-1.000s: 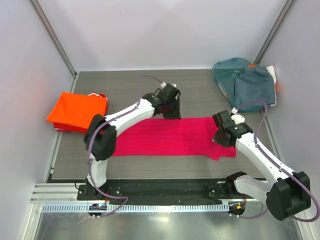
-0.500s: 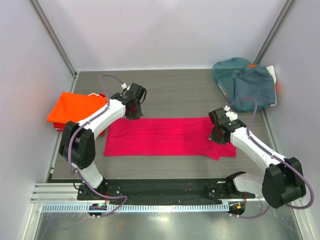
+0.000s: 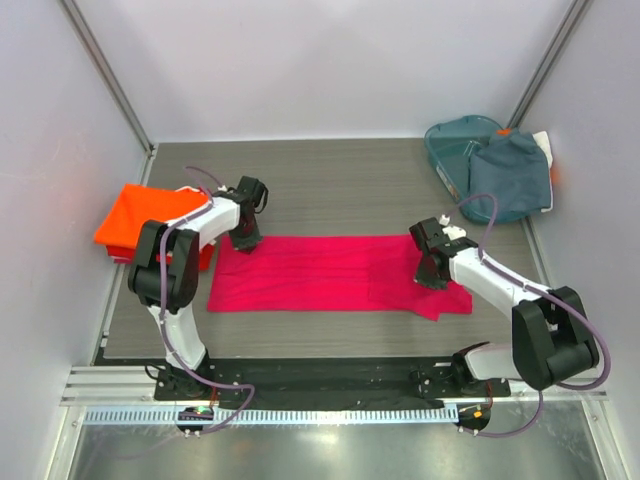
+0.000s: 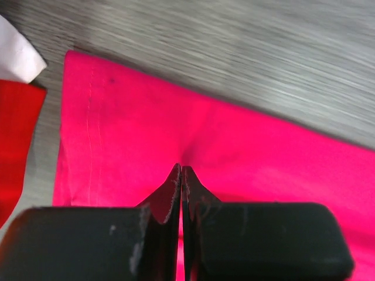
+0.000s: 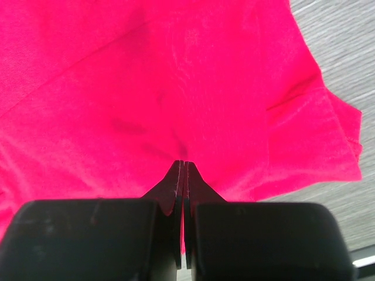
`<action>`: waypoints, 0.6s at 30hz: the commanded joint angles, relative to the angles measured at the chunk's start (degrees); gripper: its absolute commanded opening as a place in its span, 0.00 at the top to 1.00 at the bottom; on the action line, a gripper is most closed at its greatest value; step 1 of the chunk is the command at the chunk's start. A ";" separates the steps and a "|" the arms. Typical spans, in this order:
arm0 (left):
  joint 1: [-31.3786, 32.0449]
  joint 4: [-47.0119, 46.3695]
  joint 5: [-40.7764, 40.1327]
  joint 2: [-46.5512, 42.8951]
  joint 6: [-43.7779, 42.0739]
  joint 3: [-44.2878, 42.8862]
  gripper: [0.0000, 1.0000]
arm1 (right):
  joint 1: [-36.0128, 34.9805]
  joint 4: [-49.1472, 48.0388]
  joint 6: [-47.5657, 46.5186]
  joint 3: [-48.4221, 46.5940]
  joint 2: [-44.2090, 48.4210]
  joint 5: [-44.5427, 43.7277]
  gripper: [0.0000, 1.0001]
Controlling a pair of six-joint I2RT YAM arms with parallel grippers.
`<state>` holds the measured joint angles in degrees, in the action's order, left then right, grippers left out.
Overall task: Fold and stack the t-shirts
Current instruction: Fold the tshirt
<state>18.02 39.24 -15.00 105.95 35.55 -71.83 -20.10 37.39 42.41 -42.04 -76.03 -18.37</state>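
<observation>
Top external: one pink t-shirt [image 3: 330, 272] lies flat mid-desk, long side running left to right. One orange t-shirt [image 3: 150, 220], folded, sits at the left edge of the desk [image 3: 350, 180] on top of a red cloth [image 3: 200, 258]. A grey-blue t-shirt [image 3: 512, 175] is draped over one teal basket [image 3: 440, 165] in the far right corner; can't tell how many shirts are in that heap. Two arms. The left hand [image 3: 246, 240] is down over the pink shirt's far left corner. The right hand [image 3: 430, 278] is down near the shirt's right end, by the folded-over sleeve.

Left wrist: left hand [image 4: 180, 175] has its fingers pressed together, tips empty, just over the pink t-shirt [image 4: 234, 146] close to the stitched hem. The red cloth [image 4: 14, 146] and a white scrap [image 4: 14, 55] are at the left, bare desk [image 4: 234, 52] beyond.

Right wrist: right hand [image 5: 181, 170] fingers pressed together too, holding nothing, just over the pink t-shirt [image 5: 146, 88]. The sleeve edge is to the right, desk [image 5: 340, 35] past it.
</observation>
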 commanded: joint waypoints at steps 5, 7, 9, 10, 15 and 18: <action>-2.46 -3.47 3.40 5.14 1.98 1.87 1.00 | 0.58 -5.56 -3.65 -0.41 -5.52 -0.88 0.99; -2.29 -3.56 6.38 4.80 2.68 3.89 1.00 | 1.02 -7.23 -5.23 -1.72 -8.07 -0.09 0.99; -1.59 -3.65 7.36 2.78 3.47 8.26 1.00 | 1.99 -7.85 -6.46 -3.13 -11.31 -0.09 0.99; -1.41 -4.08 7.62 0.07 4.08 10.11 1.00 | 2.34 -8.20 -6.90 -5.14 -12.46 -0.09 0.99; 0.52 -7.25 12.89 -7.59 5.23 21.55 1.00 | 3.93 -9.43 -8.84 -12.96 -21.51 1.85 0.99; 4.37 -7.78 13.24 -12.60 7.25 27.85 1.00 | 3.93 -9.79 -9.80 -19.90 -28.89 2.28 0.99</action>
<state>18.41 26.57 -7.29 93.43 40.36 -52.16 -16.23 32.91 34.06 -58.61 -98.15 -18.11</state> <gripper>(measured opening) 0.003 0.020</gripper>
